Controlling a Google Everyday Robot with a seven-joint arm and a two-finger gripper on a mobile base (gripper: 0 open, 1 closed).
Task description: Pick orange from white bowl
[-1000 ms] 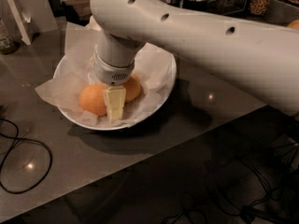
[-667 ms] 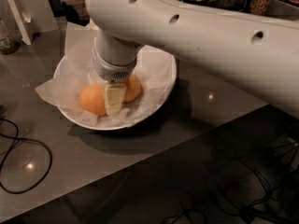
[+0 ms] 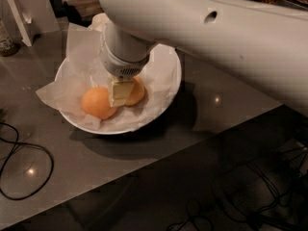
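Since a second ago the arm (image 3: 231,37) has shifted up and towards the right of the view, its thick white link now covering more of the top, and the gripper (image 3: 120,96) reaches less far down among the fruit than before. Bowl, paper and oranges lie where they did.

At the far left a black cable (image 3: 24,170) loops over the grey table (image 3: 144,162), with a dark bottle (image 3: 5,42) and a white stand (image 3: 19,18) behind it at the table's back edge. Next comes the white bowl (image 3: 174,85), lined with crinkled paper (image 3: 79,42) that spills over its left rim. Both fruits rest on that paper, the left orange (image 3: 97,103) towards the front and the right orange (image 3: 136,94) just beside it. The gripper's pale tip hangs between the two, overlapping the right orange's left side. Whether the claw is clenched or released cannot be told, since the round wrist directly above blocks the view. That wrist also hides the back of the bowl. Further right the arm spans the upper frame, and dark cables (image 3: 260,206) lie below the table's edge.
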